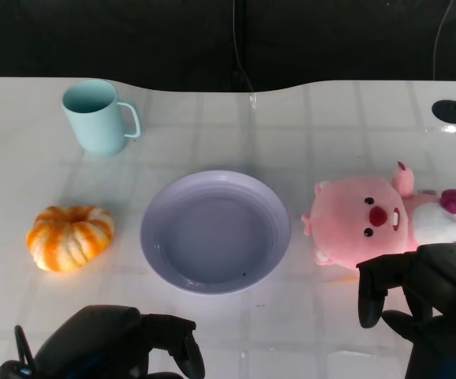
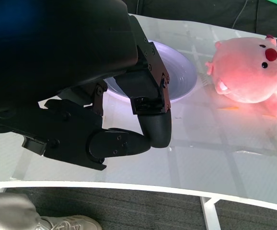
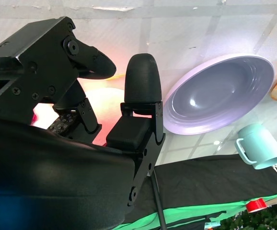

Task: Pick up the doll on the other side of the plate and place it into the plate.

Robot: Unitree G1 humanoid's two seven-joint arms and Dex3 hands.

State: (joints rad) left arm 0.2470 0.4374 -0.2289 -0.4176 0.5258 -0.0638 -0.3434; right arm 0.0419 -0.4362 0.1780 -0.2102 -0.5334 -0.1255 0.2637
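The pink plush doll (image 1: 366, 221) lies on the white table just right of the empty lavender plate (image 1: 212, 237); the left wrist view shows the doll (image 2: 248, 72) past the plate (image 2: 182, 72). My right hand (image 1: 421, 288) hovers at the doll's near side, its fingers (image 3: 141, 81) drawn together and holding nothing. A pink patch of the doll (image 3: 102, 98) shows behind them, with the plate (image 3: 220, 96) beyond. My left hand (image 1: 114, 343) sits low at the near edge, left of the plate. Its fingers (image 2: 150, 120) are curled in around nothing.
A teal mug (image 1: 95, 117) stands at the back left, and an orange pumpkin (image 1: 70, 235) lies left of the plate. Round black holes (image 1: 450, 110) mark the table's far corners. A person's shoe (image 2: 62, 223) shows on the floor below the near edge.
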